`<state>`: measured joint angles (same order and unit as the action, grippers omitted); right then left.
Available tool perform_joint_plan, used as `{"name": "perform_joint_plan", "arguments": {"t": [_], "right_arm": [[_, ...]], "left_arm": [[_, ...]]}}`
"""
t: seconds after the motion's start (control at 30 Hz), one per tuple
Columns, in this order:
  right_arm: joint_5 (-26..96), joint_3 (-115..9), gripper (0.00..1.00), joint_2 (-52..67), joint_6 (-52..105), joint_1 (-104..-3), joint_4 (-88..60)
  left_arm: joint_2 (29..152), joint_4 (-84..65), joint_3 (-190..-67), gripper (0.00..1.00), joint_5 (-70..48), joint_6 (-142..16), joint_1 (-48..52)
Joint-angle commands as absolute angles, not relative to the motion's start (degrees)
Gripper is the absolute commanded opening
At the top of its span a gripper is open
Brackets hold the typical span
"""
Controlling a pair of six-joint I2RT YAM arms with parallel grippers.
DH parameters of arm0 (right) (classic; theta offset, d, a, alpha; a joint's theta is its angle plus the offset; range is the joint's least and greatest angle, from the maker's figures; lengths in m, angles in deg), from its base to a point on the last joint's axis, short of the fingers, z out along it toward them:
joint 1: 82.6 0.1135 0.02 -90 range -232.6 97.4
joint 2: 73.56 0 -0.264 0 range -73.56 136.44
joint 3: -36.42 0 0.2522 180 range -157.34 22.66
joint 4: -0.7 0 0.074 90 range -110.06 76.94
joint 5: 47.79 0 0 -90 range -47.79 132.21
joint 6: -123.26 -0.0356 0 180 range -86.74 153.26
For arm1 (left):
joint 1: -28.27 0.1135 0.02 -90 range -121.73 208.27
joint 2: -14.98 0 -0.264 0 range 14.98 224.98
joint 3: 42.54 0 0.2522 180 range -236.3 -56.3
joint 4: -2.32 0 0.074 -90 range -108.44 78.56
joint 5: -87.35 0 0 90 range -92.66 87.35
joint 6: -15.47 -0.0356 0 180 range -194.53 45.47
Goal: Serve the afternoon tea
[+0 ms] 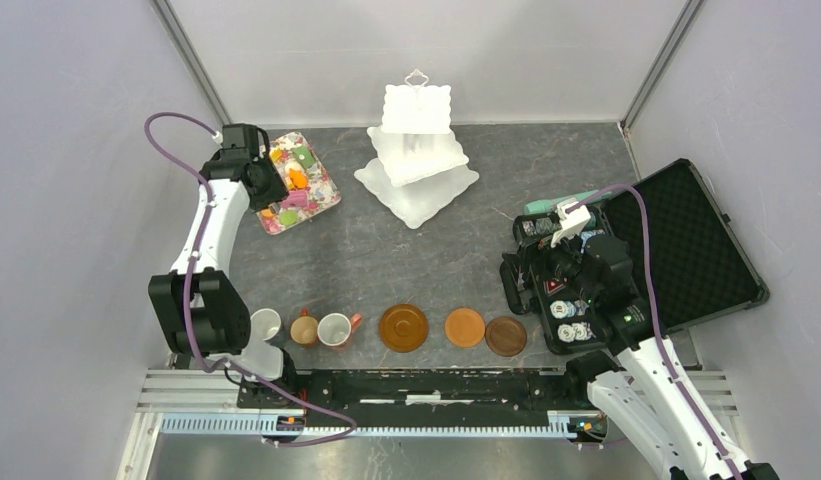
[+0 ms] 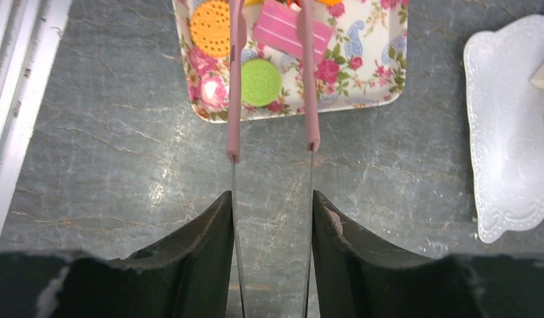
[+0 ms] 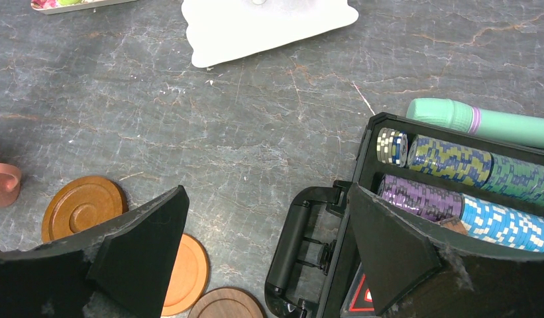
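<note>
The left gripper is clamped on pink-tipped tongs; the right gripper is spread, empty. The pink striped cake should be pinched centrally.

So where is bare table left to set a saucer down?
The widest bare patch is mid-table, bordered by the stand, the tray, the case and the row of saucers. The near edge is crowded with mugs and saucers.

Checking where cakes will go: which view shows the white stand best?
Top external: all three tiers of the white stand show. Left wrist catches only a bottom-tier edge; right wrist only its near rim.
</note>
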<state>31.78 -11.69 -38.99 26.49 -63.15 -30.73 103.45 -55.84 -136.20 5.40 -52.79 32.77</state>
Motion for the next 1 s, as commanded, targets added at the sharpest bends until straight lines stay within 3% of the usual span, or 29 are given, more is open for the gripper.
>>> {"name": "perform_joint_plan", "arguments": {"t": [0.0, 0.2, 0.97], "right_arm": [[31.6, -12.8, 0.98, -39.3, 26.8, -63.3, -29.0], [31.3, -12.1, 0.98, -39.0, 26.2, -63.2, -28.4], [31.6, -11.7, 0.98, -39.6, 25.6, -63.2, -28.6]], "left_arm": [[102.4, -56.7, -135.5, 0.50, -0.3, -53.0, 32.8], [99.4, -52.4, -129.1, 0.49, -2.1, -45.6, 32.8], [98.0, -45.0, -125.3, 0.53, -3.9, -29.9, 33.1]]}}
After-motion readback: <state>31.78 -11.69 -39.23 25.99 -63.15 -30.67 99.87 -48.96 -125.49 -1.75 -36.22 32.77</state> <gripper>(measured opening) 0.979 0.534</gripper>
